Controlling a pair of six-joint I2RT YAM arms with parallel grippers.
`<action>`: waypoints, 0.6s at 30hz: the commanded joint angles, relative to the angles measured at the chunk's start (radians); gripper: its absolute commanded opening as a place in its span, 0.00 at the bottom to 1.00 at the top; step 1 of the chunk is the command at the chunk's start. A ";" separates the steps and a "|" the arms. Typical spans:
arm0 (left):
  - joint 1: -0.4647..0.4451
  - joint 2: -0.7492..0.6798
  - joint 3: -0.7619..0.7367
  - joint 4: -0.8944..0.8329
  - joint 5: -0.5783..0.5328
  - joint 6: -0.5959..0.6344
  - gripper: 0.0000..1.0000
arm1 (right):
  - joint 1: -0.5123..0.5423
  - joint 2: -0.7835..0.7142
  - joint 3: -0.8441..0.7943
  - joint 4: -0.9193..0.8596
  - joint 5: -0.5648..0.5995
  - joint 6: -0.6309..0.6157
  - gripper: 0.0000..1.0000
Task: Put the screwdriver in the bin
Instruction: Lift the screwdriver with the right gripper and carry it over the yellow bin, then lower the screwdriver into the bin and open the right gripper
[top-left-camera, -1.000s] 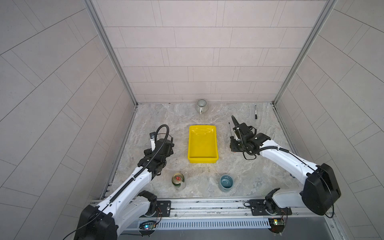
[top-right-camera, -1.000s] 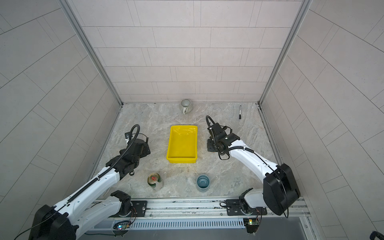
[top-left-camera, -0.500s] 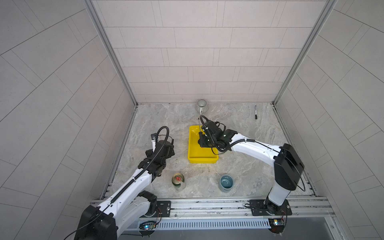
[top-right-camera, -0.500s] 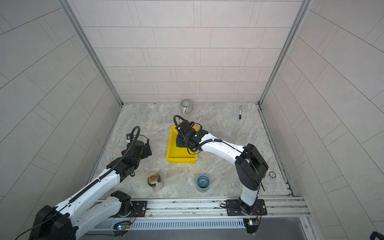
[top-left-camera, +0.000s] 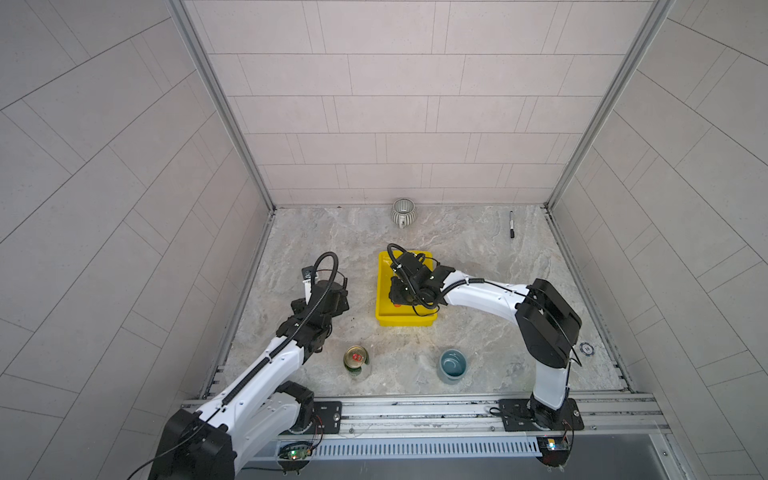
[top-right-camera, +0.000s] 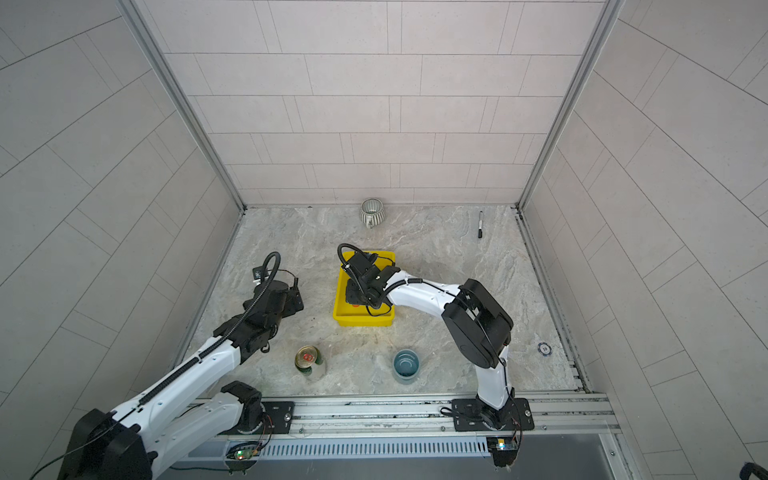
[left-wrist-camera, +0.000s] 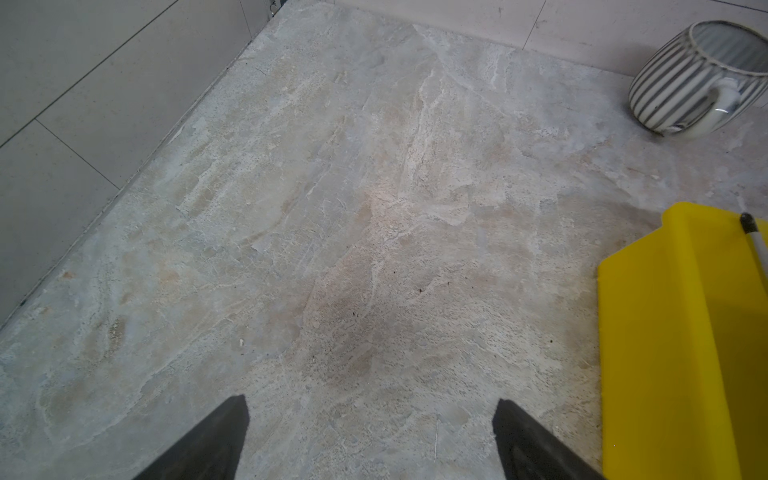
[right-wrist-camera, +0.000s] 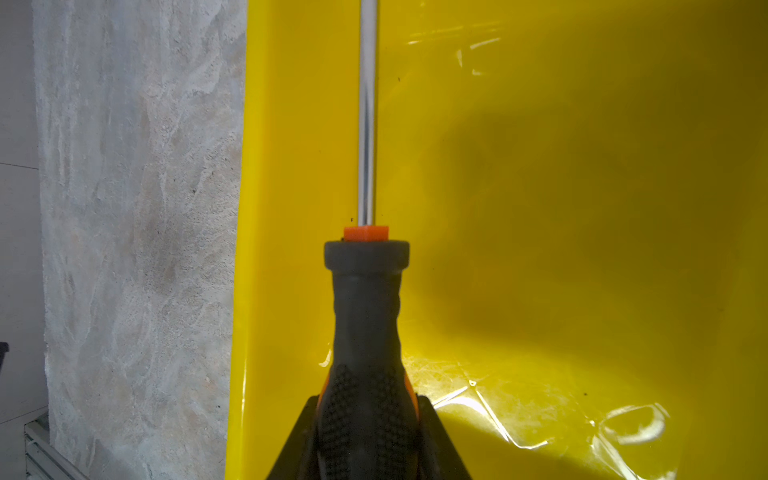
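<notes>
Yellow bin (top-left-camera: 405, 321): glossy plastic tray at the middle of the marble surface (top-left-camera: 478, 257), its long sides running from the front edge toward the back edge. The right arm (top-left-camera: 490, 291) reaches over it in both top views.
Screwdriver (right-wrist-camera: 365, 311): inside the bin's outline, along the wall nearer the surface's left edge. The silvery shaft points toward the back edge and the orange end cap toward the front edge. In the left wrist view the dark tip shows over the bin's back left corner. I cannot tell whether the tool rests on the bin floor or hangs just above it.
Right gripper (right-wrist-camera: 368, 413): fingers clamped on the knurled part of the black handle, one on either side.
Left gripper (left-wrist-camera: 372, 415): fingers spread with nothing between them, over bare marble to the left of the bin and apart from it.
Step in hand: this looks like the end of the carry, with the tool low in the bin and not yet released.
Next move: it probably calls for parting the right fingers so the tool settles flat, then lifting straight up. The shaft runs close to the wall, so a sideways pull might catch the rim.
Bystanders: striped mug (top-left-camera: 403, 212) by the back edge, black marker (top-left-camera: 511, 224) near the back right corner, blue cup (top-left-camera: 453, 365) and can (top-left-camera: 356, 358) near the front edge.
</notes>
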 joint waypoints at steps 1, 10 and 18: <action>0.005 -0.011 -0.013 0.014 -0.023 0.002 0.98 | 0.024 -0.025 -0.025 0.026 0.029 0.030 0.06; 0.005 -0.009 -0.011 0.011 -0.025 0.001 0.98 | 0.044 -0.033 -0.039 0.029 0.051 0.024 0.07; 0.005 -0.012 -0.013 0.011 -0.024 0.001 0.98 | 0.041 0.018 0.003 0.033 0.057 0.026 0.12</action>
